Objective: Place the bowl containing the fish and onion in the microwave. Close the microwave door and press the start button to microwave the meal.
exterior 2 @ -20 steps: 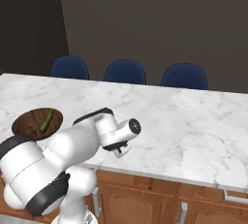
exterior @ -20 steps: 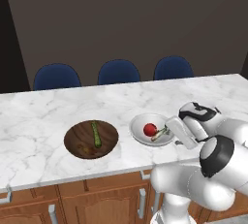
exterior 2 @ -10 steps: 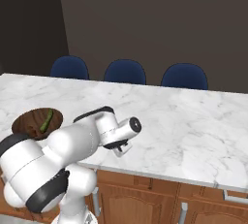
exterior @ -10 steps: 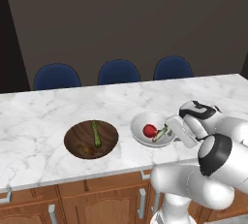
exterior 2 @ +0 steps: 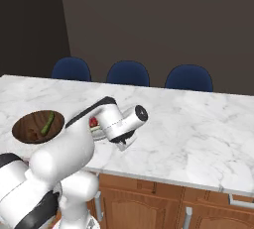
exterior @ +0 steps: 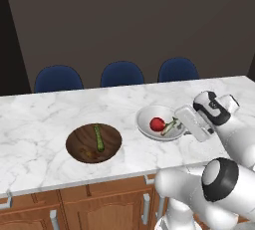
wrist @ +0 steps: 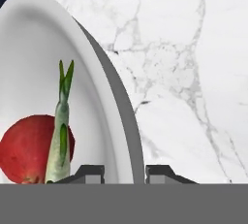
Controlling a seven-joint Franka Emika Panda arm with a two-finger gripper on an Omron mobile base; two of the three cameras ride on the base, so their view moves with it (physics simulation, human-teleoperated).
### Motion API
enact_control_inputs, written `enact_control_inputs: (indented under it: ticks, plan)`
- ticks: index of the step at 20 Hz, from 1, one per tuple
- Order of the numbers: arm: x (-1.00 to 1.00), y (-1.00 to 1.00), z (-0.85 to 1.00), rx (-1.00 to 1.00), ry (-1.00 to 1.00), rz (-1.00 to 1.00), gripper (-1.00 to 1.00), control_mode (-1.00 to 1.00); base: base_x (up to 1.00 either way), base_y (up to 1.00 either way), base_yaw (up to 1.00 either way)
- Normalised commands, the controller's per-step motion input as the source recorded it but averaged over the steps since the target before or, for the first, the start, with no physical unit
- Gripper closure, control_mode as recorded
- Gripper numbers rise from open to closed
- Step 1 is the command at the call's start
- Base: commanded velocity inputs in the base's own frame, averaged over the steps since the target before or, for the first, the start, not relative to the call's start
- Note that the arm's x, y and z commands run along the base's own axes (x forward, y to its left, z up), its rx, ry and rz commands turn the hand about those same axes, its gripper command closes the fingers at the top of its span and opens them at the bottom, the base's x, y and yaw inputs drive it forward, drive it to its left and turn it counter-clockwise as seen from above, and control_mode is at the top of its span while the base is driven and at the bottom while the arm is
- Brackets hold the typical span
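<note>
The white arm rises from the base, bends at a dark elbow joint and reaches forward and low, with the wrist turned so that the hand lies nearly level. In the left base view the gripper (exterior: 185,124) points to the left, and its tips show at the right rim of the white bowl. In the hand view the gripper (wrist: 125,170) shows its 2 dark fingertips (wrist: 89,171) at the bottom, with a gap between them. The pictures do not show whether the tips press on anything.
</note>
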Motion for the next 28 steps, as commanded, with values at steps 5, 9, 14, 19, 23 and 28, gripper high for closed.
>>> enact_control_inputs:
  ticks: [5, 9, 14, 19, 23, 28]
  plan:
    - [-0.82, 0.00, 0.64, 0.00, -0.01, 0.11, 1.00, -1.00, 0.00, 0.00, 0.00]
    - [-1.00, 0.00, 0.66, 0.00, -0.07, 0.14, 1.00, -1.00, 0.00, 0.00, 0.00]
    - [-0.47, 0.00, 0.72, 0.00, -0.01, 0.04, 1.00, -1.00, 0.00, 0.00, 0.00]
    - [-0.01, -0.10, 0.55, 0.00, 0.00, -0.01, 1.00, -1.00, 0.00, 0.00, 0.00]
    - [0.00, -0.11, 0.26, 0.00, 0.00, -0.01, 1.00, -1.00, 0.00, 0.00, 0.00]
    - [0.00, 0.00, 0.01, 0.00, 0.00, 0.00, 1.00, 1.00, 0.00, 0.00, 0.00]
